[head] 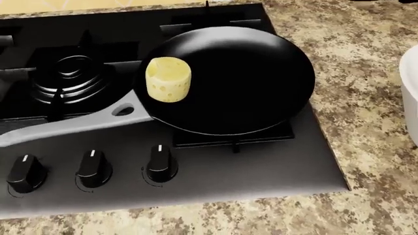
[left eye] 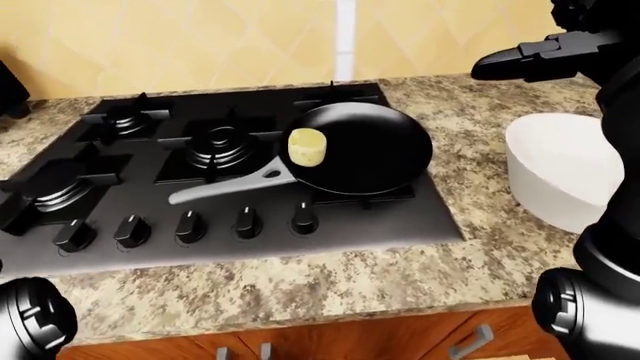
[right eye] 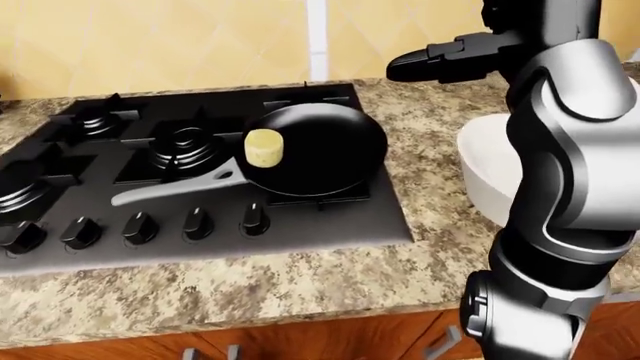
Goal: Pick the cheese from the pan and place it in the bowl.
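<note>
Well apart, cheese (head: 168, 79) in pan (head: 241, 83), right hand (left eye: 520, 58) raised, fingers extended, empty.

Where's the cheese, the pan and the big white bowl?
cheese (head: 168, 79), head view, middle of its side.
pan (head: 248, 83), head view, bare black bottom.
bowl (left eye: 560, 169), left-eye view, its white outer wall.

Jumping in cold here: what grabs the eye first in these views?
The pale yellow cheese stands out, upright at the left side of the black pan on the stove. At the left-eye view's right edge sits the white bowl, with the right hand raised above it, touching nothing.
</note>
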You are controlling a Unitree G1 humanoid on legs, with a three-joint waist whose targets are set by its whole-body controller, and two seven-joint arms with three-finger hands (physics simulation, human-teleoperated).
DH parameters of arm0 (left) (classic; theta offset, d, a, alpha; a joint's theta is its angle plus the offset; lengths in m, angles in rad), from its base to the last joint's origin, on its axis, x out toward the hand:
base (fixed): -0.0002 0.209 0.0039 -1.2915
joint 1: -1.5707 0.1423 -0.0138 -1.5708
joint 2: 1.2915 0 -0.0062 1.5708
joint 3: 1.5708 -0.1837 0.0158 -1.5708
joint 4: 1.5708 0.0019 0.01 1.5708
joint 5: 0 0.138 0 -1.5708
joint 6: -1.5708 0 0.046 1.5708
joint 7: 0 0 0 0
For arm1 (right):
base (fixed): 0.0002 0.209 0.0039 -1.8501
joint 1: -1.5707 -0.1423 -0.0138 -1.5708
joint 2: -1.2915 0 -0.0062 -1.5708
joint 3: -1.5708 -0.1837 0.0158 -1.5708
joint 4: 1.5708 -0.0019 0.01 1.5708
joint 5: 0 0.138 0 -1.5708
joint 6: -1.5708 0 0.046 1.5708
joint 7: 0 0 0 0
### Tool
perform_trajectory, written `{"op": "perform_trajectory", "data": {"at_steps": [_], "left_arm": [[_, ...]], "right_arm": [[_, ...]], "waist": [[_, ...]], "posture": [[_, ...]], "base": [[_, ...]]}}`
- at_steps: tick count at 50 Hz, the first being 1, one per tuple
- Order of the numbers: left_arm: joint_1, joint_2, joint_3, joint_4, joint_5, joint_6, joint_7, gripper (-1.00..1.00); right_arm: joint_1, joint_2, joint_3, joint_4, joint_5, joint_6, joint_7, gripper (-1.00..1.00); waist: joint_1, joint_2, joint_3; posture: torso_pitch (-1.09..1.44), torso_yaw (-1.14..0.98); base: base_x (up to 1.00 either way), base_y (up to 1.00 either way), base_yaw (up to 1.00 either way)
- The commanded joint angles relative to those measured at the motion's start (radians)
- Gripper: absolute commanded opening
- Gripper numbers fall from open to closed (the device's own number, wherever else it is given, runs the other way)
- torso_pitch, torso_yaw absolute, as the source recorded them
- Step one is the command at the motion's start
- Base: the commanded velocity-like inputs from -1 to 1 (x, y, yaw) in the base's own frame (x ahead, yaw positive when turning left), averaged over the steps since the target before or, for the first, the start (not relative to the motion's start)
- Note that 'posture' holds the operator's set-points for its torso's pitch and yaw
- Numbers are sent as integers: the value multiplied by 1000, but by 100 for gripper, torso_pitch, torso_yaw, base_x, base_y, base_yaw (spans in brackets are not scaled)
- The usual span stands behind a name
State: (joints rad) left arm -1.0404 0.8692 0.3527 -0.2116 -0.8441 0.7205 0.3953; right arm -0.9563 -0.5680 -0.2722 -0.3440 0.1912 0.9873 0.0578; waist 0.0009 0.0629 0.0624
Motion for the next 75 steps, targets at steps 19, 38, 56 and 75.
{"op": "perform_trajectory", "data": {"at_steps": [19,38,56,75], "left_arm": [[-17,5,8,-12,22,-16,-5,100],[-16,-4,-1,5,43,-26,-7,100],[-15,-25,9,-15,74,-4,-25,100],[-9,-47,0,-12,89,-7,-34,100]], "right_arm": [[-28,0,3,-11,-10,-35,0,100],[-96,39,32,65,7,60,-11,100],[-206,73,155,262,-164,17,168,100],[-439,138,223,798,-396,-58,661,100]], "waist": [[8,-114,-32],[-5,-46,-12],[-7,-36,-20],[-27,-17,-19]], "posture": [[0,0],[0,0],[0,0],[0,0]], "base": [[0,0,28],[0,0,3],[0,0,0],[0,0,0]]}}
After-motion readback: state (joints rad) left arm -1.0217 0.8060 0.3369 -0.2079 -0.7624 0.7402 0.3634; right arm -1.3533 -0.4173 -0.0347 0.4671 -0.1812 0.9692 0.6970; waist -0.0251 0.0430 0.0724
